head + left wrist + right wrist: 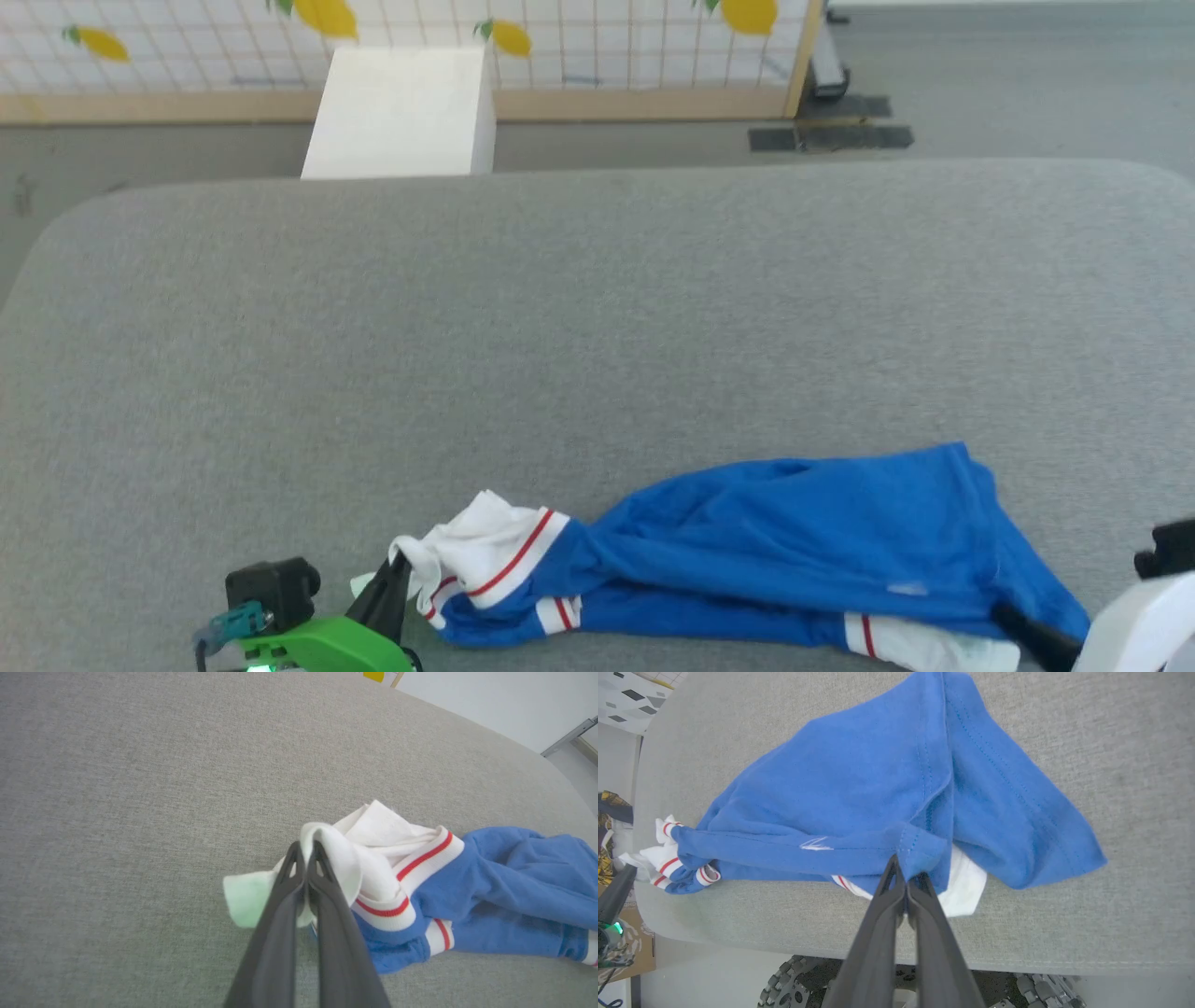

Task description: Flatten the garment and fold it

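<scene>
- Left tool (306, 847): fingers pressed together along their whole length; clamped on a fold of white fabric at the end of the garment (514, 872); the fold wraps over both fingertips in the left wrist view.
- Left tool, head view (397, 565): sits at the lower left, at the near edge of the table (597, 327); its dark fingers meet the white sleeve (485, 537).
- Right tool (906, 877): fingers closed against each other with no gap visible; clamped on the folded blue hem; blue cloth overhangs the tips, and a second white sleeve (966, 891) lies just beneath them.
- Right tool, head view (1013, 621): one dark finger enters from the lower right and runs over the blue cloth; its tip shows there.
- Garment, position (794, 532): lies on the grey table close to its near edge, from lower centre to lower right in the head view; stretched lengthwise between the two tools.
- Garment, condition (859, 779): bunched and twisted, not flat; blue body creased, with one hem corner spread away from the near edge; red-and-white stripe trim visible at both ends; a small white mark (815, 844) shows on the blue.
- Surroundings: a white box (401, 112) stands beyond the far table edge; a lemon-patterned panel (607, 47) stands behind it.
</scene>
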Controlling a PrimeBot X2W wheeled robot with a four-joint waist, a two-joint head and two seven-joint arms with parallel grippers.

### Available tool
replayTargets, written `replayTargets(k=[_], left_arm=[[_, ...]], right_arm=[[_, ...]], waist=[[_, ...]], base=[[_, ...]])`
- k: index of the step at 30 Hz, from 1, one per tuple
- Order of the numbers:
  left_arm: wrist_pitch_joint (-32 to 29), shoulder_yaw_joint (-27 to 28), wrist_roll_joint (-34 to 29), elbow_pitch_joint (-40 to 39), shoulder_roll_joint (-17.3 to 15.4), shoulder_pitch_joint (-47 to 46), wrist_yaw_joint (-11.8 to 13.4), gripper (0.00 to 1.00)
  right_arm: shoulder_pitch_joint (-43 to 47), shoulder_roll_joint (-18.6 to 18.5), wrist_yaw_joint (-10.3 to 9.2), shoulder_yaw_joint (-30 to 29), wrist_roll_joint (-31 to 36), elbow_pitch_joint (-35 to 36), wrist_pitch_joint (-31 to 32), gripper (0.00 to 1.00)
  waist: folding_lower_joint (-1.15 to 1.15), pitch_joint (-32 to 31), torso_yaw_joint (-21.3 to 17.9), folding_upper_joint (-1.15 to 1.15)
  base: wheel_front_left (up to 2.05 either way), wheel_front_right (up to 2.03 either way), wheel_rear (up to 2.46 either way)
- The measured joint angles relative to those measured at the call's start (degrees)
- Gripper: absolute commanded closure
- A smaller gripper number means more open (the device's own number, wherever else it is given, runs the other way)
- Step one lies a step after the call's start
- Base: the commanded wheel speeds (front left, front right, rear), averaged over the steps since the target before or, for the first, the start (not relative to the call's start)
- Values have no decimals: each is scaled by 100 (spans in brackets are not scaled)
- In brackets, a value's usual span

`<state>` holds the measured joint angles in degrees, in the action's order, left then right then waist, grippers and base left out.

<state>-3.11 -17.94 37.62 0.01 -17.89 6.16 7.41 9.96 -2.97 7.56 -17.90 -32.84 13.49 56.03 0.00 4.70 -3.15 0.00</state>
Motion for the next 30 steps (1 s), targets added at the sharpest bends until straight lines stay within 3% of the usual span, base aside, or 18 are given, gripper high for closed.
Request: replayTargets(k=[6,10,17,21,25,30], left_arm=[[41,103,209,-98,12,49,-65,100],[-75,356,435,-215,-90,-477,-244,100],[-747,571,422,-2,-758,-2898,-749,100],[-1221,477,222,608,-1088,-4593,-1016,100],[-1475,424,-34,1424,-1234,-6124,-1104,100],[-1538,229,-636,2164,-1313,-7721,-1037,100]], right_arm=[[50,2,0,87,-416,-27,-4,100],[-817,4,0,129,-393,12,153,100],[-3413,-70,0,-269,-136,-419,673,100],[-4898,-86,0,-479,311,-851,862,100],[-6194,-14,0,-619,853,-1348,844,100],[-7627,26,1,-625,1538,-1964,299,100]], waist=[[0,-220,-193,0],[0,-173,-234,0],[0,161,-147,0],[0,421,-62,0],[0,732,-11,0],[0,1194,-9,0]], base=[[0,0,0],[0,0,0],[0,0,0],[0,0,0],[0,0,0],[0,0,0]])
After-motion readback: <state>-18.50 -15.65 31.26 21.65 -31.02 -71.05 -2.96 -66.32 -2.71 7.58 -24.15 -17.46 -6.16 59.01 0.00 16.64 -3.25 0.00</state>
